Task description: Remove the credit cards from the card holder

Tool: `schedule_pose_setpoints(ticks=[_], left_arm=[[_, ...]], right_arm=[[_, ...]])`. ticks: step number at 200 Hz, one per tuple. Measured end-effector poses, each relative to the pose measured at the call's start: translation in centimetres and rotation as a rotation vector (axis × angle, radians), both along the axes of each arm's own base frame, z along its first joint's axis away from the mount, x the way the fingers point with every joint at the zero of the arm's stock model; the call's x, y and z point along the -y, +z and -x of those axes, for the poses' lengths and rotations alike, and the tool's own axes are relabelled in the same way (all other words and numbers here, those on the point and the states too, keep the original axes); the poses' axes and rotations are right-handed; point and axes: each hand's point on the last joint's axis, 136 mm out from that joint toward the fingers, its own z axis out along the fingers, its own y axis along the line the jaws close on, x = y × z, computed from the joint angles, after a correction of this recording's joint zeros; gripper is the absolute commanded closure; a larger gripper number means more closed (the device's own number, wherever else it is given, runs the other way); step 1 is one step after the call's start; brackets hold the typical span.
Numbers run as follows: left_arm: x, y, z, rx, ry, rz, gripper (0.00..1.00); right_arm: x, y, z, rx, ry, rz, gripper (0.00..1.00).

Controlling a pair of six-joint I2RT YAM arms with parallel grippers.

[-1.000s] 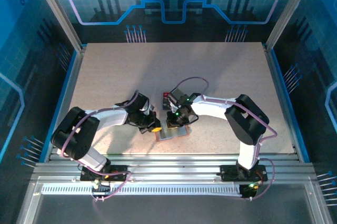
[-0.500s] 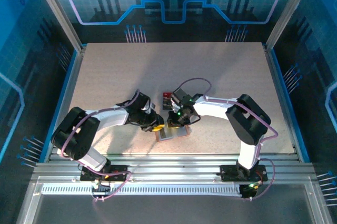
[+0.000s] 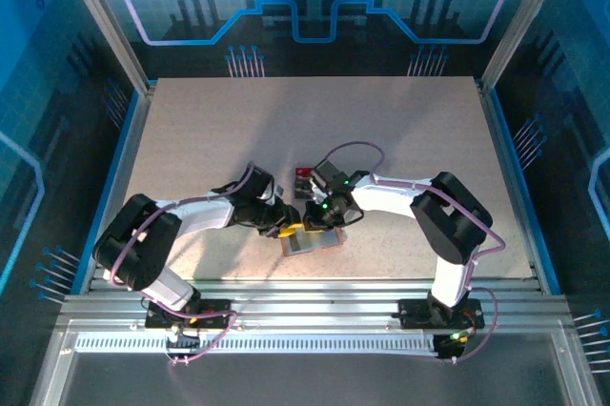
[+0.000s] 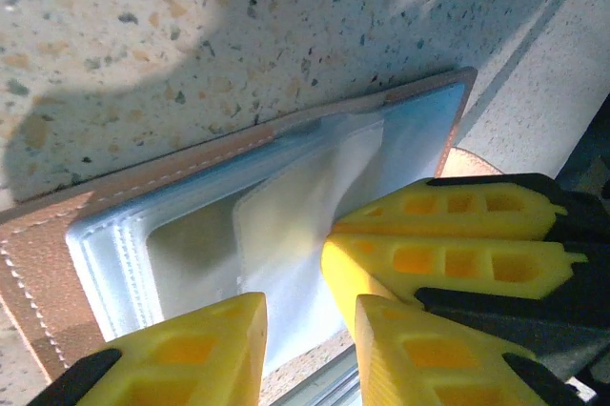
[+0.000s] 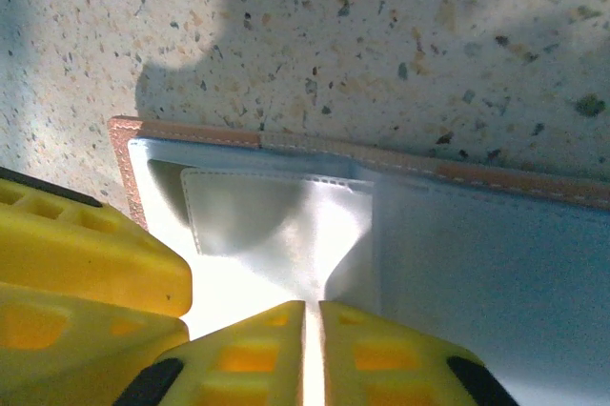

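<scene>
While the card holder [image 3: 313, 241] lay spread open on the surface [image 3: 210, 139], inner faces up, both arms met over it, so the step in hand looked like working a card loose from a pocket. The left gripper [image 3: 289, 229] stood at the holder's left edge and the right gripper [image 3: 315, 220] at its far edge.

In the left wrist view the left gripper's [image 4: 307, 315] jaws were parted by a modest gap, gripping nothing, poised just over the holder's [image 4: 191, 206] pale blue-grey pocket. In the right wrist view the right gripper's [image 5: 312, 315] jaws were closed to a thin slit, their tips at the pocket edge of the holder [image 5: 477, 234]. Whether they pinched anything there could not be told.

A pale, silvery sheet sat inside the pocket; it might have been one of the credit cards or only the lining. The next move probably called for the left jaws to close on an exposed card edge and draw it outward while the right pinned the holder down.
</scene>
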Motion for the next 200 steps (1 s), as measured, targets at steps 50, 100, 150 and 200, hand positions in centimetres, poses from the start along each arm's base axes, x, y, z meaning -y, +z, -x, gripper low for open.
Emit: schedule_pose_setpoints(ticks=[50,100,150,200], left_arm=[[-0.1,-0.3,0.1,-0.006,0.006,-0.009,0.62],[-0.2,-0.4,0.1,-0.003,0.010,-0.018,0.58],[-0.1,-0.3,0.1,-0.007,0.015,-0.015,0.58],[0.8,0.1,-0.2,0.006,0.022,0.013,0.65]], right_arm=[[0.3,-0.1,-0.1,-0.005,-0.011,-0.002,0.96],[0.8,-0.4,-0.1,-0.019,-0.032,-0.027,0.96],[0.7,-0.5,0.0,-0.032,-0.045,-0.065,0.96],[0.6,-0.5,0.0,-0.038,-0.051,-0.083,0.96]])
